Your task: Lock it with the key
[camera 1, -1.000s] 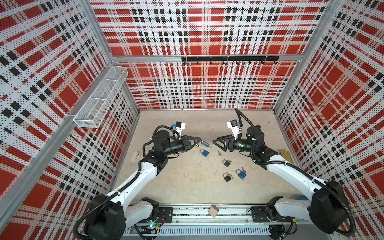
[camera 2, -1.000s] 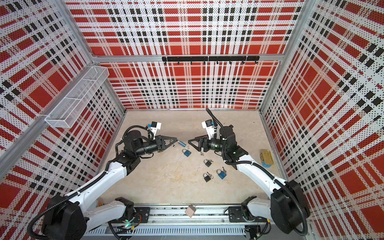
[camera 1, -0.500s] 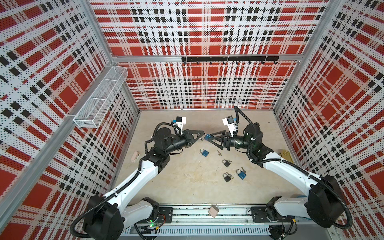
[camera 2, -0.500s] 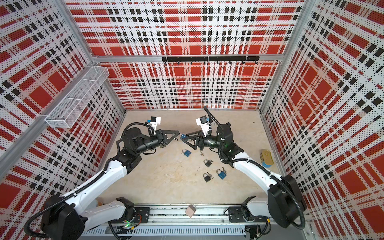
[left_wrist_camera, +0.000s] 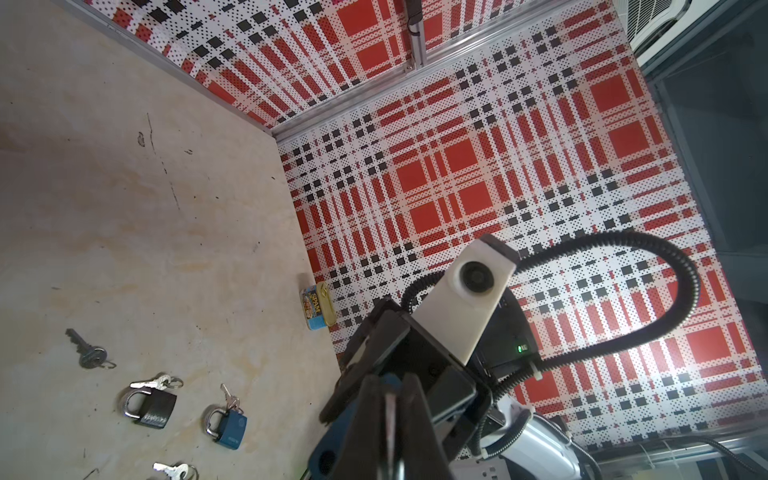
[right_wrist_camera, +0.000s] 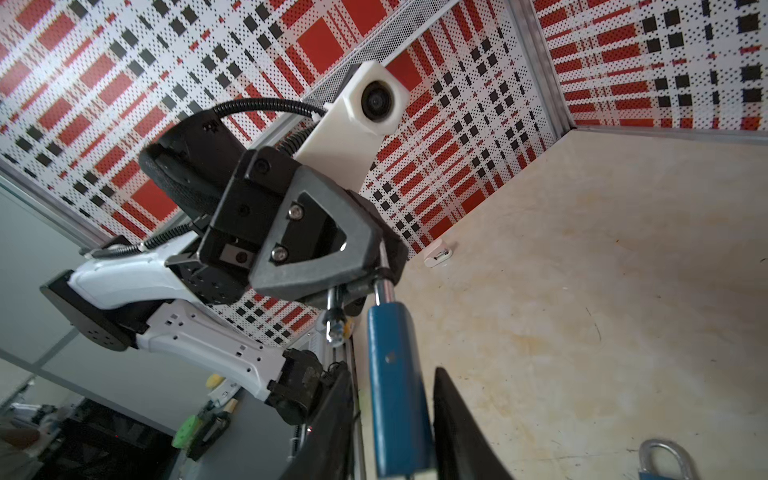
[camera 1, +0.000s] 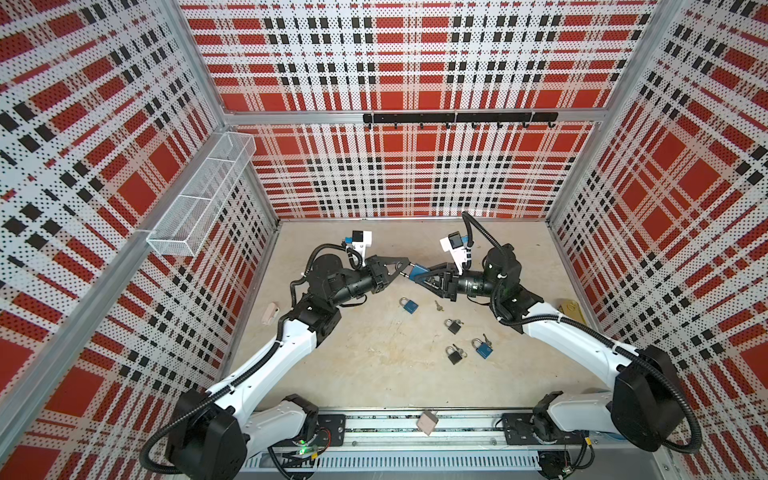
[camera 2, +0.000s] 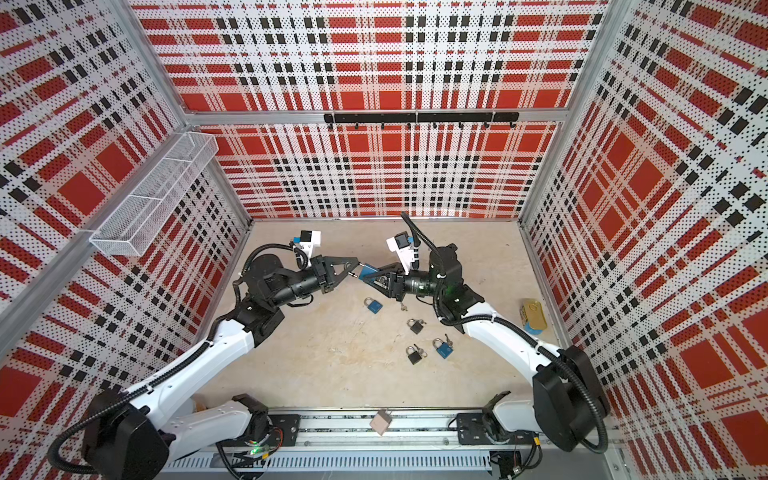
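Padlocks (camera 1: 409,305): three blue, two black

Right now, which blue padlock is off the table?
The blue metal padlock held up by the left hand; the other two lie on the beige table.

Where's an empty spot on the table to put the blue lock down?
Biggest bare patch of table: the front, between the left arm and the padlocks. Another: the strip along the back wall. Crowded: right of middle, four padlocks and a loose key.
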{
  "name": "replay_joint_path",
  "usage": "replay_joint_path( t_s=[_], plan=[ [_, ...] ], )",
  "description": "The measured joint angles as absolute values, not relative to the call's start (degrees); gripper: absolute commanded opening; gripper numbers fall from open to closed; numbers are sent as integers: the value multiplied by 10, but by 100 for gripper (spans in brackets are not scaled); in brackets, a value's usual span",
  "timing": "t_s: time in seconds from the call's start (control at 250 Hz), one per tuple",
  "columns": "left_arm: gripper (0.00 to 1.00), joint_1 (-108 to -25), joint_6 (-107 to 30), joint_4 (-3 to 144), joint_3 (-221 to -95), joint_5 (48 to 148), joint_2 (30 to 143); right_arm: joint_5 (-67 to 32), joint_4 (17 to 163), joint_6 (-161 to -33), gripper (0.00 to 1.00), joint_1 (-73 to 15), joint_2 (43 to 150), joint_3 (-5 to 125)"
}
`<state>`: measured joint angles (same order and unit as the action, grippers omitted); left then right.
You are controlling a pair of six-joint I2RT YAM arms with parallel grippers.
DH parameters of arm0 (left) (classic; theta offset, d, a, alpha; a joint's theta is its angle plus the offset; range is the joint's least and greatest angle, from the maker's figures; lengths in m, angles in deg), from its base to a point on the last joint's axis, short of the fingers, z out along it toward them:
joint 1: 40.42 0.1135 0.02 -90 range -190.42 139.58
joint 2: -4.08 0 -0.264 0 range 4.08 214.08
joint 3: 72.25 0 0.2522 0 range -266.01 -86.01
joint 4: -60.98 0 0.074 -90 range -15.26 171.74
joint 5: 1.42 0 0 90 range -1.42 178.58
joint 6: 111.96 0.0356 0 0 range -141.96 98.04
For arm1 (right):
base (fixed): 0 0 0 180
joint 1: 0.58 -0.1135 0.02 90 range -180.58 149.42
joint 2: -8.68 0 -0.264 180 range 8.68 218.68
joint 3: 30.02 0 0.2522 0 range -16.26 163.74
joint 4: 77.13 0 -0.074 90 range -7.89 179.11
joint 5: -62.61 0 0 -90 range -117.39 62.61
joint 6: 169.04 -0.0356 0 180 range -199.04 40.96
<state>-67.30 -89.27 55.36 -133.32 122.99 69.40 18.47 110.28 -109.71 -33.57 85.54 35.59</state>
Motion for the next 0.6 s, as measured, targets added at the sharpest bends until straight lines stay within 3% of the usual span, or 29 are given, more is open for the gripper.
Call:
replay_joint_path(
  t_s=[0.088,0.336,0.44,0.6],
  plan=[
    [0,-673,-899,552,-1333,1230,695,189,1104,-1091,0,-336,855,357],
    [0,-669,-884,554,-1333,1241,695,192,1099,-1096,0,-336,854,357],
    [12,-658,-870,561,-1333,1260,695,197,1082,-1101,0,-336,850,357],
    [19,-633,-846,571,-1333,1301,695,201,1040,-1106,0,-340,840,367]
  ],
)
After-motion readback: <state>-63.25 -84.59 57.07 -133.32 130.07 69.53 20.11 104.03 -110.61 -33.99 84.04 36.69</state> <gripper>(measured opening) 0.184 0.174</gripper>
